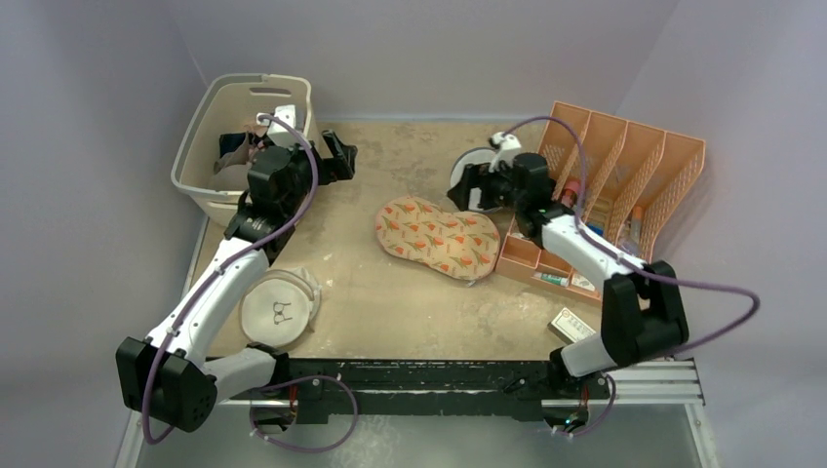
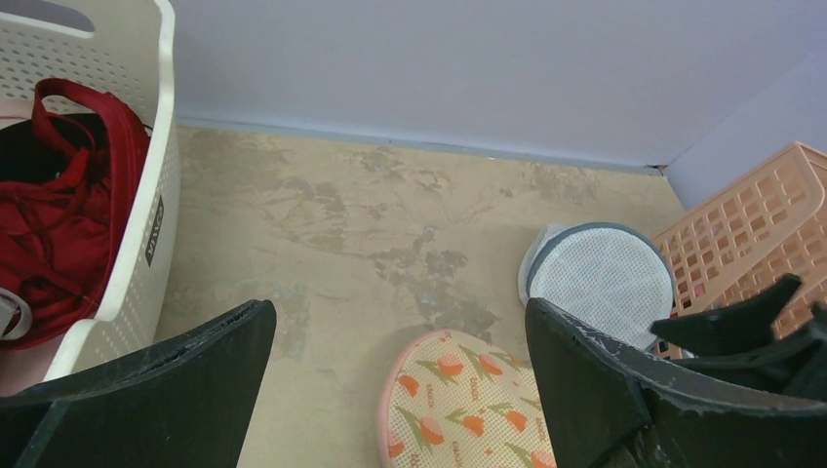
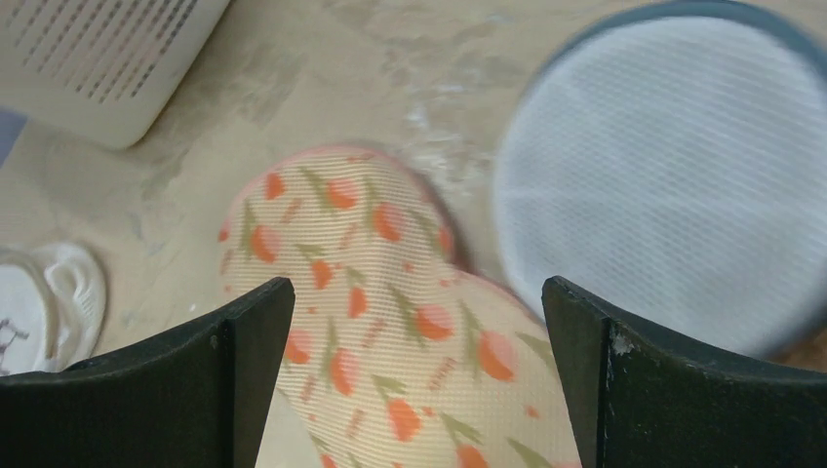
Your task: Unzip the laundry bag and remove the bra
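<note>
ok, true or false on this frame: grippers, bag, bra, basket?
1. The left gripper and right gripper are both open, holding nothing. True.
2. The bag lies in the basket. False: it lies on the table, between the arms.
3. The yellow bra lies out on the table. False: none is in view.
4. A red garment is in the basket. True.

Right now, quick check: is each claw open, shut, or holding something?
Left claw: open, holding nothing.
Right claw: open, holding nothing.
</note>
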{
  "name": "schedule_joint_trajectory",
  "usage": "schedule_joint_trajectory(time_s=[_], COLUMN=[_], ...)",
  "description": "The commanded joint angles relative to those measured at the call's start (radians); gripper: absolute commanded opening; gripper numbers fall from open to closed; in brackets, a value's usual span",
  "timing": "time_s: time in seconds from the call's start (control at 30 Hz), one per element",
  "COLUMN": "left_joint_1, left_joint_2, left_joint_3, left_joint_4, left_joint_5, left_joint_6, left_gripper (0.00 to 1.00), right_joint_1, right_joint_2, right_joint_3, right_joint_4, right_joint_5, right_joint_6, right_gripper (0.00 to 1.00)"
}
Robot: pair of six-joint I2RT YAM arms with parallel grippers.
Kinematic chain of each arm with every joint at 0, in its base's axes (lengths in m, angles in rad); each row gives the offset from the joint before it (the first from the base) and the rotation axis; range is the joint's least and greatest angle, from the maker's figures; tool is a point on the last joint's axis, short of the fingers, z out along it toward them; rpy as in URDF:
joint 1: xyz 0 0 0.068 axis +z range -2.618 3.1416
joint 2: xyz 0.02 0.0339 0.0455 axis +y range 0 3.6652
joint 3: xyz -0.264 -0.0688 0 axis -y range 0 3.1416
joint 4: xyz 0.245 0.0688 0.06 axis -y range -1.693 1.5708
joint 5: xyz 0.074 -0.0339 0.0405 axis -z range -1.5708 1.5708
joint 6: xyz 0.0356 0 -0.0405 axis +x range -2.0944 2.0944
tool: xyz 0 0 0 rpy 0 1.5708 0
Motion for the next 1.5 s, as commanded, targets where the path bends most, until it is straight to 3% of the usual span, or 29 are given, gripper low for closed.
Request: schedule_joint_trajectory(time_s=[0.0,0.37,0.57,0.73,1.03,1.47], left_joint_1=[-0.014,-0.030,-0.031,-0.030,-0.029,-0.030], left_joint_2=[0.003,0.016,0.014,0.010,-0.006,-0.014], left_joint_3=[0.023,0.038,0.044,0.041,0.033,0.034], left_joint_4=[0.070,0.064,0.046,0.043,0.044,0.041], left_joint_5=[0.025,0.001,-0.039,-0.053,-0.086,-0.099], left_joint_6=[-0.016,-0.003,0.006,0.009,0.019,0.025], left_gripper=[0.99,0.99,0.98,0.97,0.97,0.97], right_joint_1=[0.145,0.364,0.374,0.374,0.378,0.402], right_joint_2=[0.117,0.441,0.441,0.461,0.511,0.467], right_joint_3=[0.172,0.522,0.502,0.459,0.409,0.354], right_joint_4=[-0.125,-0.609,-0.709,-0.709,-0.534,-0.112], right_joint_5=[0.028,0.350,0.492,0.513,0.241,-0.255], right_joint_6=[-0.101,-0.239,-0.215,-0.192,-0.121,0.145], right_gripper=[1.00,1.00,1.00,1.00,0.87,0.89])
